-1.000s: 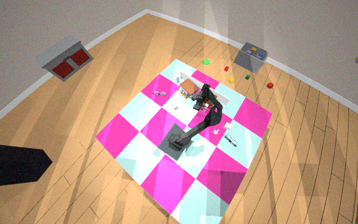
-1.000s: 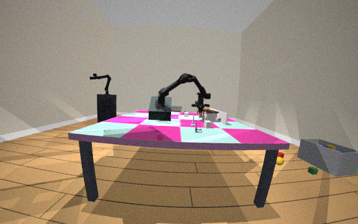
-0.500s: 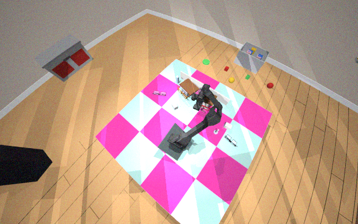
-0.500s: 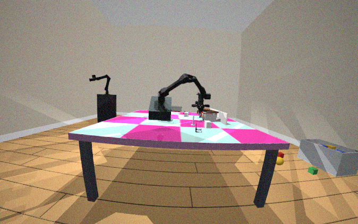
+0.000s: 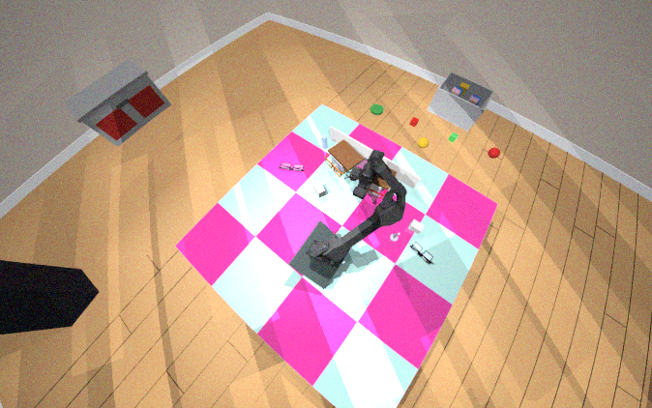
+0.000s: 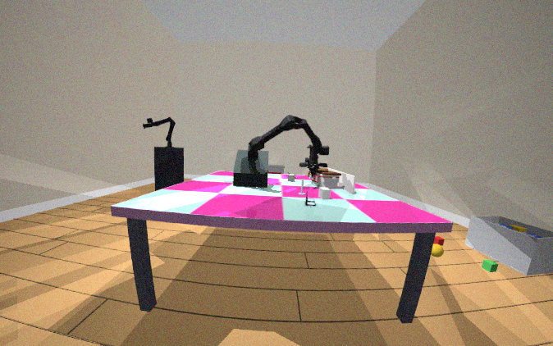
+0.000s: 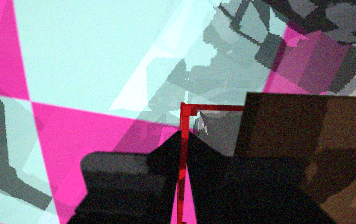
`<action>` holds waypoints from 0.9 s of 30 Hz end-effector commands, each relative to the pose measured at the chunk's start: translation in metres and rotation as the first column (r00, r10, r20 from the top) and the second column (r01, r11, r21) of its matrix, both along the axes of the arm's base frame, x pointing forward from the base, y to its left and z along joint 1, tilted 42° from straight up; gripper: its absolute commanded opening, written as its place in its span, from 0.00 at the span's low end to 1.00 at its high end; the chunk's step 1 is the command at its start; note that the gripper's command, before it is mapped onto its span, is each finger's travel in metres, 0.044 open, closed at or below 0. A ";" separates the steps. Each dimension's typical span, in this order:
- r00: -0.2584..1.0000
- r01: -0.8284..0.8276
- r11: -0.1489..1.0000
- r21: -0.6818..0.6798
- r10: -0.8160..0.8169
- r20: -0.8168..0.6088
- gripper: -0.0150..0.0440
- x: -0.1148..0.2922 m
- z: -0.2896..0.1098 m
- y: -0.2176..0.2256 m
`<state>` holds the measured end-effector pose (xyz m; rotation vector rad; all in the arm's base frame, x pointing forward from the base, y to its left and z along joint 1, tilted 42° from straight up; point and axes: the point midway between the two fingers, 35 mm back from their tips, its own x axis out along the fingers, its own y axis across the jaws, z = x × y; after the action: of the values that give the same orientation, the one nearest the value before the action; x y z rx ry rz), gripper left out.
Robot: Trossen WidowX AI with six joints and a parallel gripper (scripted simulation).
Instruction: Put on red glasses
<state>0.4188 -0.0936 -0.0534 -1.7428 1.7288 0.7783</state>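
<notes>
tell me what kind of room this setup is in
Probably a bare indoor test room for robot work: a pink and pale checkered table carrying a dark jointed robot arm stands on a wooden plank floor, with a grey toy bin near plain beige walls.

The red glasses point(image 7: 183, 145) run out of frame between the pincer point(image 7: 182, 165) fingers.

Matt dark gripper point(image 7: 182, 172), glossy red glasses point(image 7: 184, 135), wood-plank floor point(image 5: 145, 193), smooth checkered table point(image 6: 246, 207)

Glasses point(image 7: 183, 131) between fingers, above table point(image 7: 95, 55)
</notes>
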 end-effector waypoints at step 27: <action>1.000 0.016 1.000 0.010 -0.015 -0.021 0.44 -0.001 0.023 0.021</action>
<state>0.4193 -0.0723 -0.0326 -1.7301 1.7414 0.8010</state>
